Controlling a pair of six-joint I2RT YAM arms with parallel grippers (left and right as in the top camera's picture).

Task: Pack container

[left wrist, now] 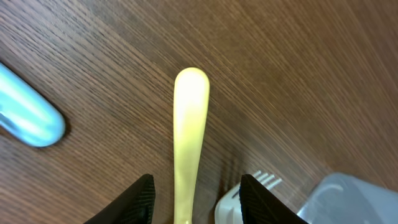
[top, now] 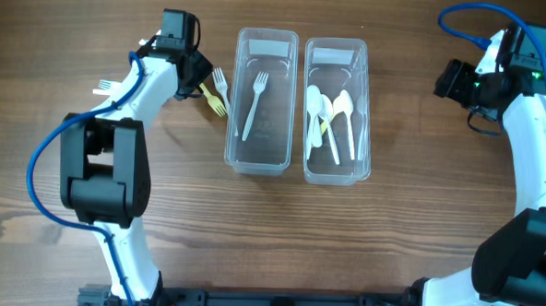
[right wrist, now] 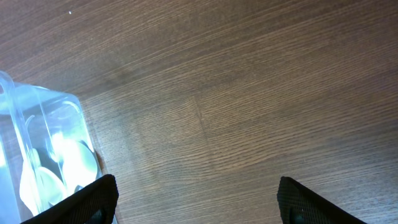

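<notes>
Two clear containers side by side on the wooden bench point(top: 408, 223). As landmark, the fork container point(top: 258, 167): holds a single white fork point(top: 255, 106), laid lengthwise, tines toward the far end. Hard against its right wall, the spoon container point(top: 335, 178), with several white spoons point(top: 334, 119) and one yellowish piece among them. Just left of the fork container, flat on the bench, a yellow fork point(top: 213, 100), tines nearer the container, handle angled away from it. Beside that, also just left of the fork container, a loose white fork point(top: 219, 78). Directly over this spot, the left fingers point(left wrist: 138, 199): spread apart, one on each side of the yellow handle, bare wood showing between each pad and the handle, so gripping nothing. In the left wrist view, a corner of the fork container low on the right, white tines just before it, and a pale rounded utensil end point(left wrist: 31, 121) on the side away from the container. Farther left of the fork container, past the left arm point(top: 147, 83), more white tines point(top: 103, 87) poking out. Well right of the fork container, beyond the spoon container, the right fingers point(right wrist: 93, 202): wide apart above bare wood, nothing between them, with only a corner of the spoon container at the edge of that wrist view.
</notes>
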